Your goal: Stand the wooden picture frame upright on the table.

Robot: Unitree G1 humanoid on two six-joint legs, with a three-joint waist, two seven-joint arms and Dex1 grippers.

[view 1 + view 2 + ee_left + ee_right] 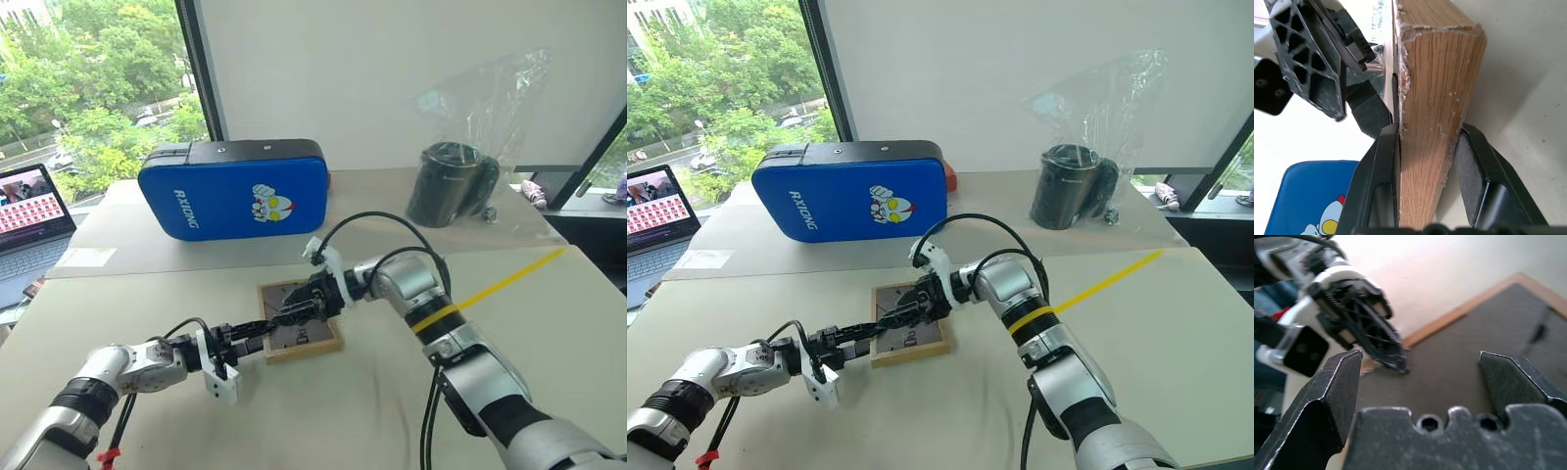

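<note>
The wooden picture frame [315, 342] lies back side up on the beige table [323, 421], its dark back board [1474, 347] facing me. My left gripper [257, 339] is shut on the frame's near left edge; in the left wrist view its black pads [1385, 161] clamp the light wood rim [1435, 112] from both sides. My right gripper [292, 316] reaches in from the right and hovers open just above the back board, fingers [1342, 377] spread wide with nothing between them. It is close to the left gripper [1366, 333]. The frame's picture side is hidden.
A large blue padded case [235, 191] stands behind the frame. A black cylinder in a clear plastic bag [456, 181] sits at the back right. An open laptop [29, 220] is at the far left. A yellow strap on my right arm sticks out over the table on the right.
</note>
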